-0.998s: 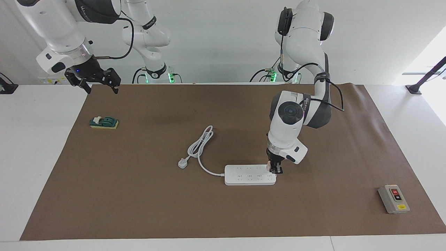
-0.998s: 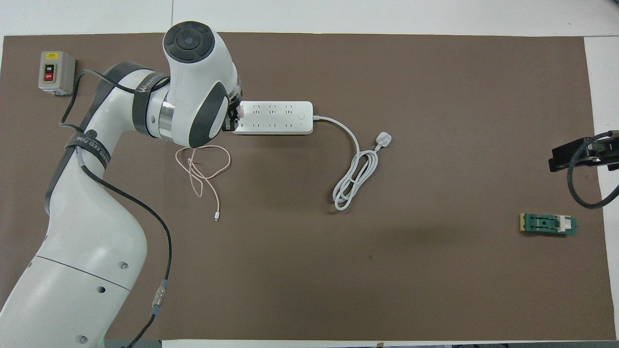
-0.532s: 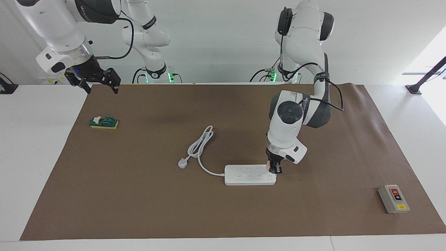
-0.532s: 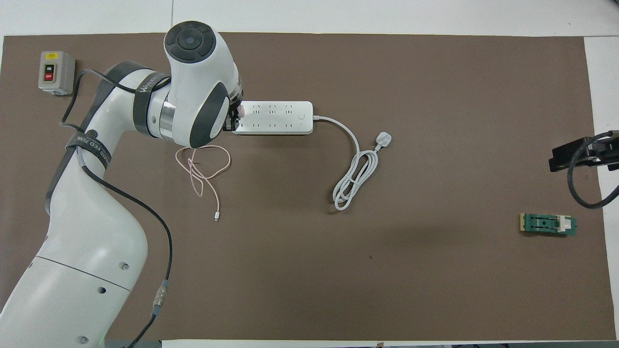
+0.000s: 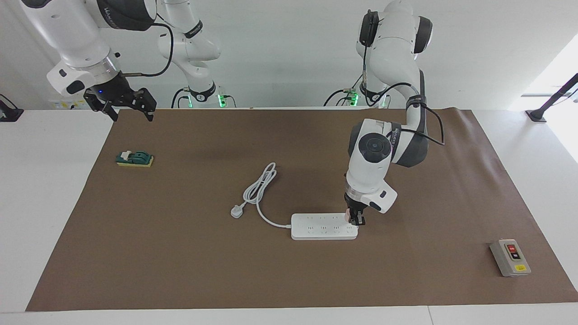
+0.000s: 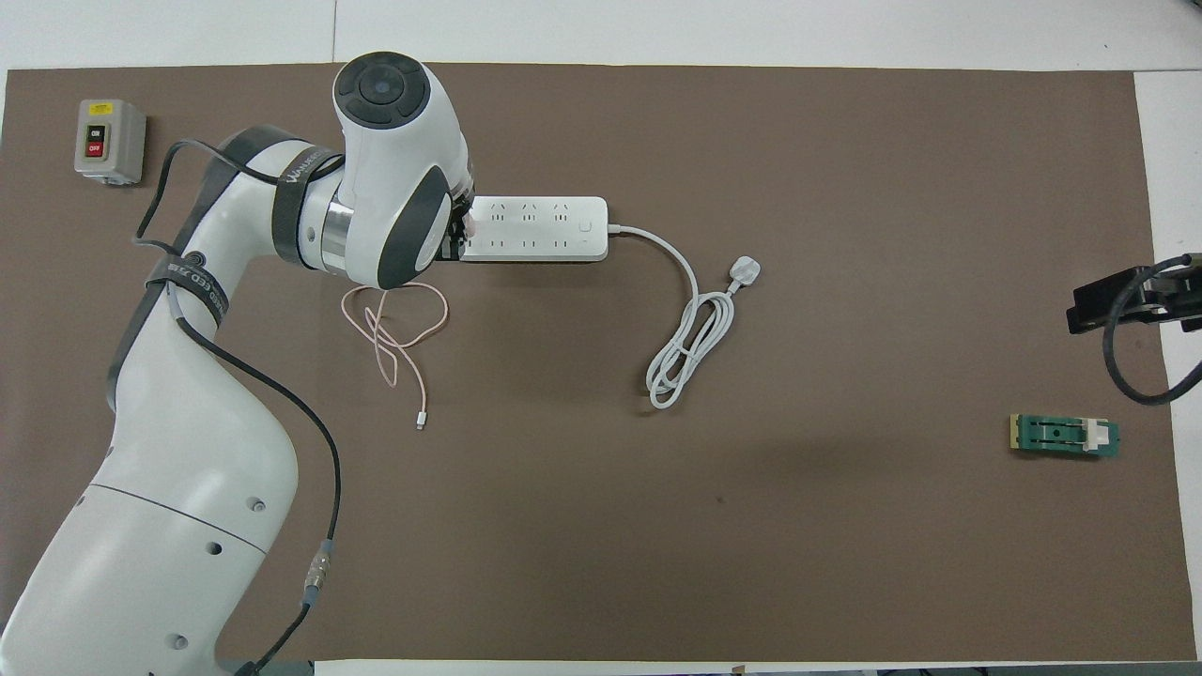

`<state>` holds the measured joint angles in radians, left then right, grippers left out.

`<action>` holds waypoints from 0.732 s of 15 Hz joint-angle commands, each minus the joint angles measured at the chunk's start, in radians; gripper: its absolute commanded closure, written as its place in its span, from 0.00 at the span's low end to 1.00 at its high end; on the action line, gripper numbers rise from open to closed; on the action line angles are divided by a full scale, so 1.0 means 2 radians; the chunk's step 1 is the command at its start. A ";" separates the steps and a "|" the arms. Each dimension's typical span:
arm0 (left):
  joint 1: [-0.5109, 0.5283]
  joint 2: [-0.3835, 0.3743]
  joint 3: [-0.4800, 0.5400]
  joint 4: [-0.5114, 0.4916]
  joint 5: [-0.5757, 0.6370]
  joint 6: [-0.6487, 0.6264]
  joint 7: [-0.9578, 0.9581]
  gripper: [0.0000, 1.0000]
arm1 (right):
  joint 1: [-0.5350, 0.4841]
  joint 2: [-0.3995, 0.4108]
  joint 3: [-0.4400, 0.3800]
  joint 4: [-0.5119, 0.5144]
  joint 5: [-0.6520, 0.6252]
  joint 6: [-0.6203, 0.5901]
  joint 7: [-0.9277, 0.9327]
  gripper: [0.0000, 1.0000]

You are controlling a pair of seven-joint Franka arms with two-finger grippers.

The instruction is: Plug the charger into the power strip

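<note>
The white power strip [image 5: 323,226] [image 6: 535,228] lies flat on the brown mat, its thick cord coiled beside it and ending in a white plug [image 5: 236,211]. My left gripper [image 5: 355,220] [image 6: 460,232] points straight down over the strip's end toward the left arm's end of the table, shut on the pale pink charger [image 5: 348,215] [image 6: 470,221], which sits right at the strip's top face. The charger's thin pink cable [image 6: 399,324] loops on the mat nearer the robots. My right gripper [image 5: 131,107] [image 6: 1117,300] waits, open, raised above the mat's edge.
A grey switch box [image 5: 510,257] [image 6: 109,141] with a red button stands toward the left arm's end. A small green and yellow part [image 5: 134,158] [image 6: 1064,436] lies toward the right arm's end.
The left arm's upper links have shifted slightly toward the strip's middle; the gripper stays on the charger at the strip's end. The right arm has not moved.
</note>
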<state>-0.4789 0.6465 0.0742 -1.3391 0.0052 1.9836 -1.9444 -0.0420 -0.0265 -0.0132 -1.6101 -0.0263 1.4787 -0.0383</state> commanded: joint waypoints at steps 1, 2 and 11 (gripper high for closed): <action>0.001 0.000 0.001 -0.002 0.007 0.011 0.005 1.00 | -0.010 -0.008 0.004 -0.007 -0.003 -0.003 -0.013 0.00; 0.002 0.000 0.001 -0.005 0.007 0.012 0.005 1.00 | -0.008 -0.008 0.005 -0.007 -0.003 -0.003 -0.012 0.00; -0.004 -0.006 0.000 -0.034 0.006 0.021 0.012 1.00 | -0.008 -0.008 0.004 -0.008 -0.003 -0.003 -0.014 0.00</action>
<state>-0.4798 0.6454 0.0735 -1.3504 0.0055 1.9927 -1.9285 -0.0441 -0.0265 -0.0129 -1.6101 -0.0263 1.4787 -0.0385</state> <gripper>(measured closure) 0.692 0.000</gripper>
